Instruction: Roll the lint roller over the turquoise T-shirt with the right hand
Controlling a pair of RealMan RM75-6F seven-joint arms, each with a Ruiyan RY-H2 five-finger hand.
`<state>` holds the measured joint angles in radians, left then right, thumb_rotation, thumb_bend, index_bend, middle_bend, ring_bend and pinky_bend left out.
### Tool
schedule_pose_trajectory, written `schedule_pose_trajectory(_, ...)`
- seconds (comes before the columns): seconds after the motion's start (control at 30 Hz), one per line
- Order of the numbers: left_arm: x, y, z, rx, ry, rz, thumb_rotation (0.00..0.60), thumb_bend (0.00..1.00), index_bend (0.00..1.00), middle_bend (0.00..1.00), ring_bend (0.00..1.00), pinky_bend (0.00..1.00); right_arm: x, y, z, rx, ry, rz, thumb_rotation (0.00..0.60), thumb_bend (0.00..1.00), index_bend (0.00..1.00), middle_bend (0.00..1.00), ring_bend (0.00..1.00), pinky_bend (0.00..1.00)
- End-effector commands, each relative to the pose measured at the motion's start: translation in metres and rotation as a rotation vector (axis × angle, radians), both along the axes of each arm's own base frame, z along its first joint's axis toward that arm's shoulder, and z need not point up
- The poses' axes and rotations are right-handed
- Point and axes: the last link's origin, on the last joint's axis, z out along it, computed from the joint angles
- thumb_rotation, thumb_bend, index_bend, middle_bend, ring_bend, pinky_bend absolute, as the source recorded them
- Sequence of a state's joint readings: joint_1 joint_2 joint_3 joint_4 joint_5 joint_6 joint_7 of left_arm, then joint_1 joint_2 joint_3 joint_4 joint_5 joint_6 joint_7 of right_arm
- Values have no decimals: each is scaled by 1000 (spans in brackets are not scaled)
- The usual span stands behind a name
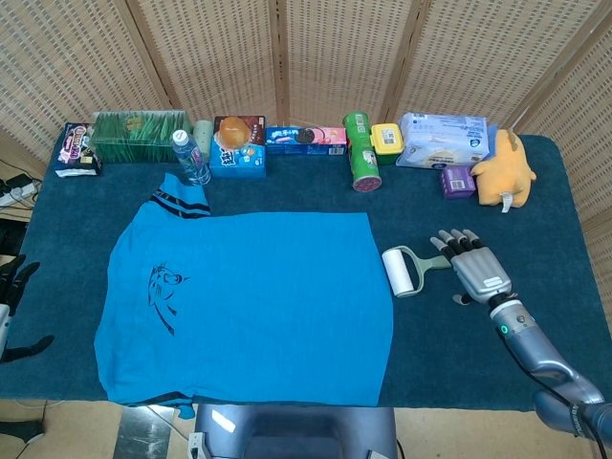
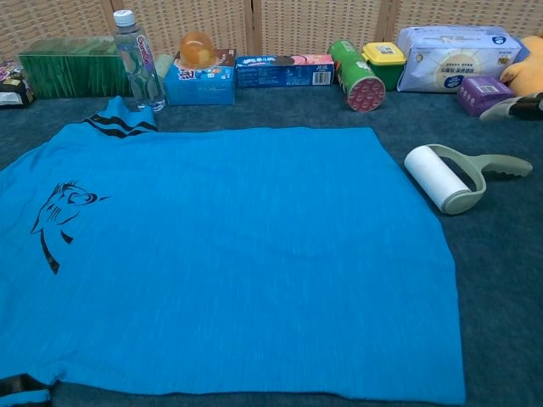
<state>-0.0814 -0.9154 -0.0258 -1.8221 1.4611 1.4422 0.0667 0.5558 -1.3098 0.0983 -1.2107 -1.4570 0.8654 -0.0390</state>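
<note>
Item 1. Right hand [image 1: 475, 272]: near right of the dark blue surface [image 1: 535, 220], palm down, fingers [image 1: 449, 239] spread apart and extended toward 11 o'clock, holding nothing. The fingertips hover over the end of the roller's handle; contact cannot be told. In the chest view only fingertips [image 2: 513, 108] show at the right edge.

Item 2. Left hand [image 1: 13, 306]: dark fingers at the far left edge, off the surface; how far they are parted cannot be told.

Item 3. Turquoise T-shirt [image 1: 249, 301]: laid flat at centre-left, striped sleeve toward 11 o'clock, black animal print [image 1: 163, 295] on its left part.

Item 4. Lint roller [image 1: 405, 270]: lying on the surface just beside the shirt's right edge, at 3 o'clock from the shirt; white roll toward the shirt, pale green handle [image 2: 501, 164] pointing to 3 o'clock.

Item 5. Far row, left to right: snack packet [image 1: 76, 148], green box [image 1: 140, 135], water bottle [image 1: 190, 157] standing upright, blue box [image 1: 238, 145], biscuit pack [image 1: 306, 138], green can [image 1: 361, 153], yellow box [image 1: 386, 139], wipes pack [image 1: 443, 140], purple box [image 1: 458, 181], yellow plush toy [image 1: 507, 168].
</note>
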Motion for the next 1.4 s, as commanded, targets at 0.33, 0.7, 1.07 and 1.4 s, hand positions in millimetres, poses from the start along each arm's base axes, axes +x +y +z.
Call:
schedule_pose_trajectory(0.33,0,9,-4,-5,15,35,600,114,0,0,0,80,0,-14,-23,137,-6,-12,600,4,44,66,40,95)
schedule_pose_trajectory(0.7,-2,13,-3,10,11,59,600,115,0,0,0,79,-1,-25,-31,174,8,-11,600,30,125,180,88,125)
schedule_pose_trajectory(1.07,-3,17,-3,10,9,74,600,115,0,0,0,80,-3,-26,-34,186,-19,-13,600,71,301,419,152,129)
schedule_pose_trajectory(1.4,-3,17,-4,14,6,79,600,114,0,0,0,80,-5,-28,-32,182,-38,-27,600,124,464,585,193,107)
